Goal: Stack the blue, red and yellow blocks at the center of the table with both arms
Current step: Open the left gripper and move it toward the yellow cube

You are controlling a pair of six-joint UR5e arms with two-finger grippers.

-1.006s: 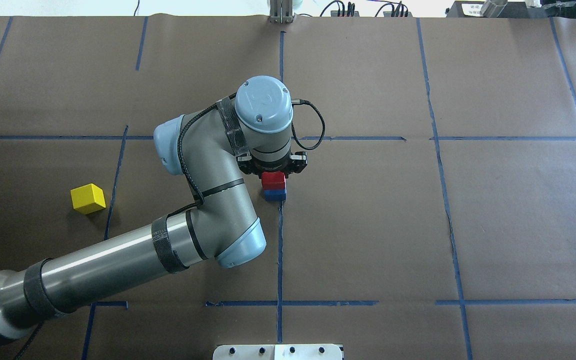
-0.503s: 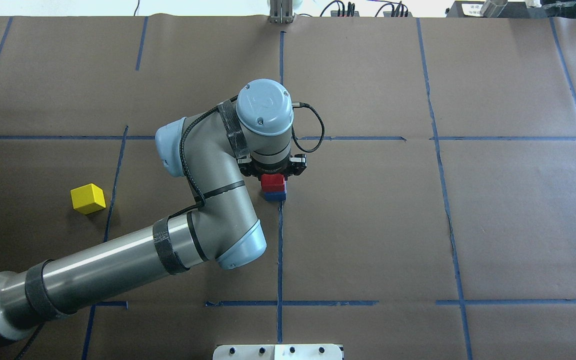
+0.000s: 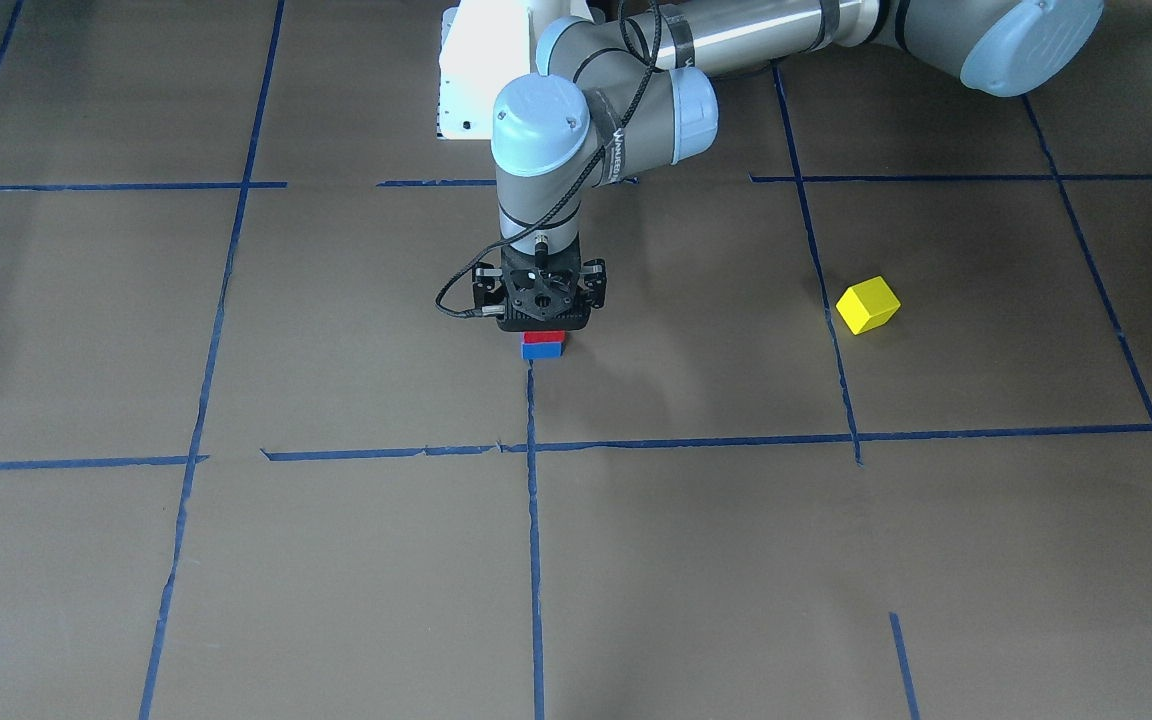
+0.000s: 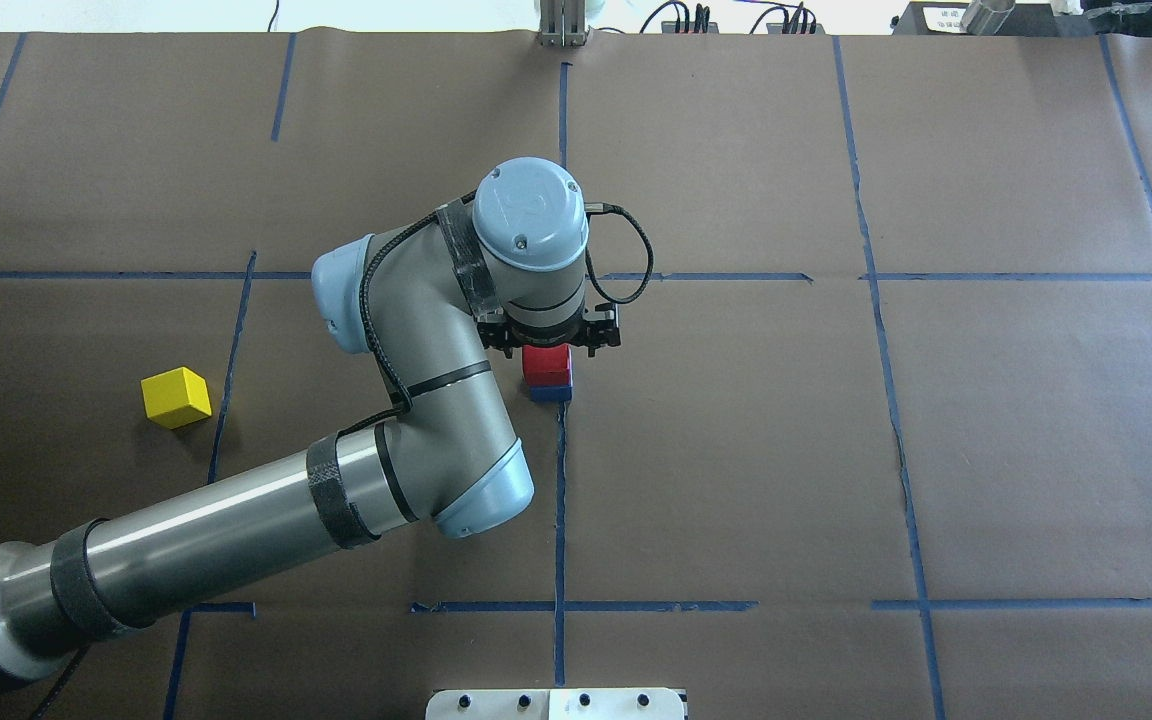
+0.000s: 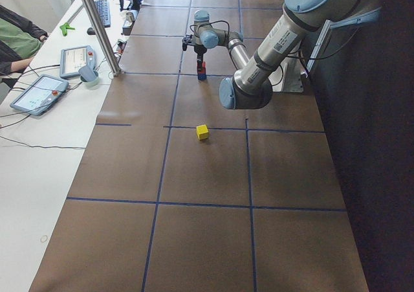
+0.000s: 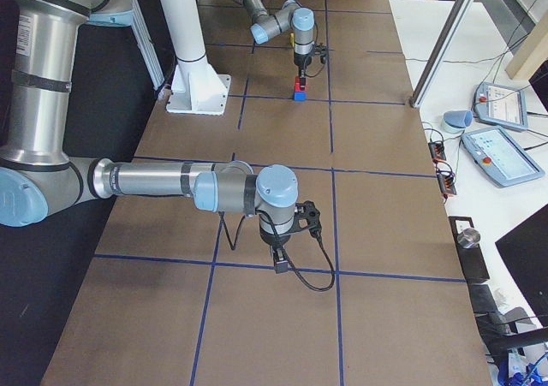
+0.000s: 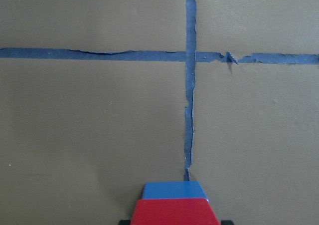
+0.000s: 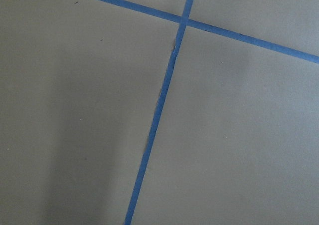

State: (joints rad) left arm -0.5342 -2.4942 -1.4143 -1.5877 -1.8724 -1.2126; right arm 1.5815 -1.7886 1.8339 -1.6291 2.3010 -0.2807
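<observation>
The red block (image 4: 548,366) sits on the blue block (image 4: 551,393) at the table's centre, by a tape crossing. My left gripper (image 4: 548,350) stands straight above the stack, its jaws opening around the red block. In the left wrist view the red block (image 7: 174,212) fills the bottom edge, with the blue block (image 7: 173,189) under it. The yellow block (image 4: 176,397) lies alone on the left side, well away from the stack. My right gripper (image 6: 280,266) shows only in the exterior right view, well above the table, and I cannot tell its state.
Blue tape lines (image 4: 561,480) divide the brown paper table cover into squares. The white robot base (image 3: 481,70) stands at the table's edge. Tablets and cables (image 6: 497,151) lie on the side bench beyond the table.
The left gripper has opened wider to release the red block on the blue block. The yellow block has not moved.
</observation>
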